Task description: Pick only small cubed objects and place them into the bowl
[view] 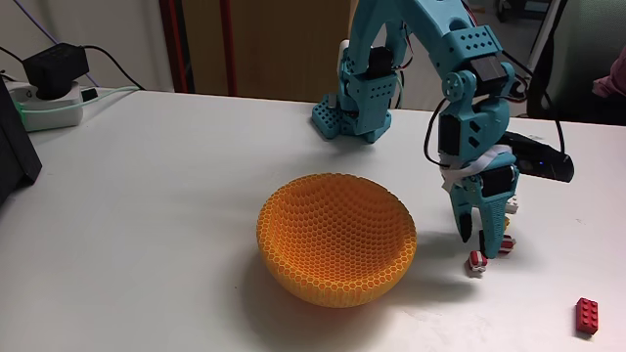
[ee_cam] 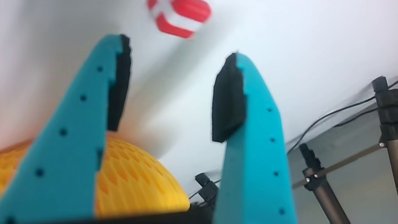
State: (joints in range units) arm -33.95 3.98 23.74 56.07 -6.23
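The orange honeycomb bowl (view: 337,240) stands mid-table and shows at the lower left (ee_cam: 134,180) of the wrist view. My teal gripper (view: 478,242) points down just right of the bowl, open, with nothing between its black pads (ee_cam: 227,106). A small red-and-white cube (view: 476,262) lies on the table right below the fingertips. In the wrist view this cube (ee_cam: 180,14) sits beyond the open gripper (ee_cam: 177,53), apart from both fingers. Another red-and-white cube (view: 507,244) lies close behind the right finger, partly hidden.
A longer all-red studded brick (view: 587,315) lies near the front right corner. A power strip with cables (view: 44,106) sits at the far left. The arm's base (view: 357,108) stands behind the bowl. Tripod legs (ee_cam: 320,183) stand off the table.
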